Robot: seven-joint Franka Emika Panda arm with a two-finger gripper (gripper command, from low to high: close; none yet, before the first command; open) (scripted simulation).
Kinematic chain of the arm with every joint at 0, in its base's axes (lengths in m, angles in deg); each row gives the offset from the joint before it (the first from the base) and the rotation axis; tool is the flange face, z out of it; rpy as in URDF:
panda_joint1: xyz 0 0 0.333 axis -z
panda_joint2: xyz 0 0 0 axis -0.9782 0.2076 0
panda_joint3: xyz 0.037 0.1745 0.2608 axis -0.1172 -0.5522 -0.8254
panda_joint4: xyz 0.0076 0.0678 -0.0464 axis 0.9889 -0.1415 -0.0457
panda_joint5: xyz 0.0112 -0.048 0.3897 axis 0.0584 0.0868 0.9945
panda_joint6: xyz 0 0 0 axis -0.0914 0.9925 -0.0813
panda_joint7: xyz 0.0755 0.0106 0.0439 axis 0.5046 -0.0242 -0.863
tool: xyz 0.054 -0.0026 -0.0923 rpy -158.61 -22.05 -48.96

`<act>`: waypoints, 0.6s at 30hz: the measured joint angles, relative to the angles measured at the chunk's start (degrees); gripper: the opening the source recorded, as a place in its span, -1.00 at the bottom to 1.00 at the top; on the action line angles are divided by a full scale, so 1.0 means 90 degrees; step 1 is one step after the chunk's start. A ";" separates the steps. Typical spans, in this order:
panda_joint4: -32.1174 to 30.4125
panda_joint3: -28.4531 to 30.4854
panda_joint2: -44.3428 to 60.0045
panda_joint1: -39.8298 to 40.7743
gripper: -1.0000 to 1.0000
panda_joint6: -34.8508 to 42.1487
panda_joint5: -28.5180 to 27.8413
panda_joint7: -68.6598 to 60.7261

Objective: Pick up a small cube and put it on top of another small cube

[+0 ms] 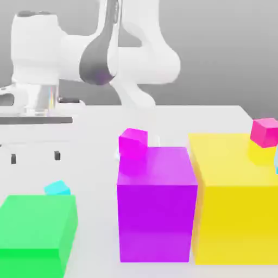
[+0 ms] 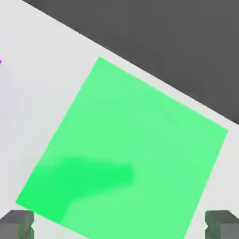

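The small cyan cube [image 1: 58,188] lies well in from the table's [image 1: 217,117] far edge, partly hidden by the green block [image 1: 40,222] at the exterior view's left; I can't tell whether they touch. The claw [image 1: 35,157] stands wide and empty above that area, and from the hand view the green block sits close to one edge of the table. Farther toward the exterior view's right are the purple block [image 1: 157,217] with a magenta cube [image 1: 133,144] at its top, then the yellow block [image 1: 233,217] with a pink cube [image 1: 265,133]. I'd say the grasp, lift and stacking are all left to do
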 joint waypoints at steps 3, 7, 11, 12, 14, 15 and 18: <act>-0.0359 0.0443 0.0460 0.0008 0.00 -0.0345 0.0166 -0.0966; -0.0700 0.0720 0.1238 -0.0139 0.00 -0.0901 0.1250 -0.2585; -0.0545 -0.1332 0.2231 0.1433 0.00 -0.1582 0.3423 -0.4229; -0.0484 -0.1783 0.2465 0.1779 0.00 -0.1751 0.3867 -0.4558; -0.0375 -0.2648 0.2890 0.2516 -1.00 -0.2089 0.4428 -0.4994; -0.0375 -0.2648 0.2890 0.2516 -1.00 -0.2089 0.4428 -0.4994; -0.0375 -0.2647 0.2889 0.2516 -1.00 -0.2075 0.4431 -0.4997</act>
